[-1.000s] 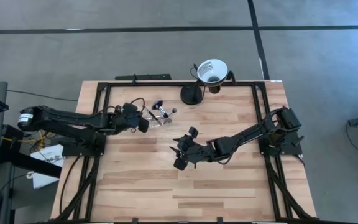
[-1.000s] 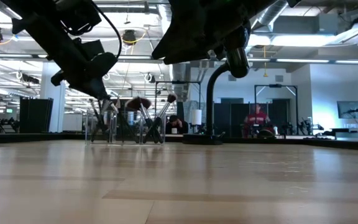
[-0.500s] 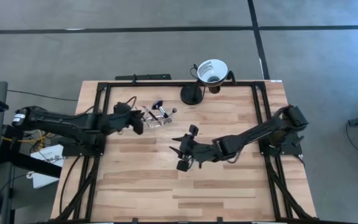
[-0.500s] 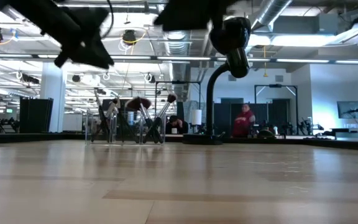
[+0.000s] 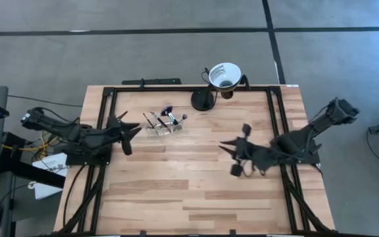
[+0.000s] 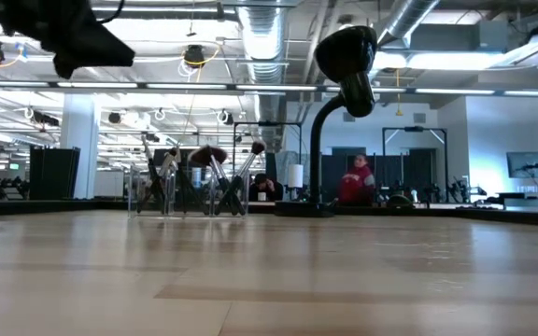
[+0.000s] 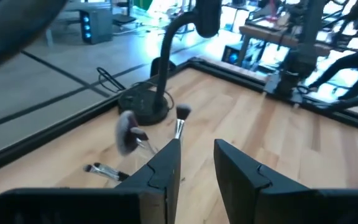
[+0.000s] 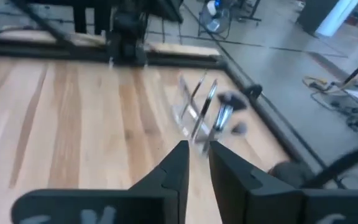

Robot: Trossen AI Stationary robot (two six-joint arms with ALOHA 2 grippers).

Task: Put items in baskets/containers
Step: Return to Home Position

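Observation:
The clear holder [image 5: 164, 125] stands on the table's far left part, with several dark-handled brushes [image 5: 170, 117] leaning out of it; their lower ends are inside. The low view shows the holder [image 6: 183, 191] with the brushes' heads [image 6: 211, 155] fanned above its rim. My left gripper [image 5: 135, 127] hovers left of the holder, open by a narrow gap, holding nothing. In the left wrist view, my left gripper [image 7: 197, 155] points toward the brushes [image 7: 129, 134]. My right gripper [image 5: 224, 147] hovers over the table's right half, narrowly open and holding nothing; my right gripper [image 8: 198, 149] faces the holder [image 8: 194, 115].
A black desk lamp with a white-lined shade stands with its round base [image 5: 202, 100] at the far edge, right of the holder. A black frame [image 5: 276, 112] runs along the table's sides. Bare wood lies across the middle and near part. A person [image 6: 355, 182] moves in the room behind.
Both arms have drawn back from the table's middle. My left gripper has risen from the holder and pulled toward the left edge. My right gripper has moved toward the right edge. The holder and brushes have stayed where they were.

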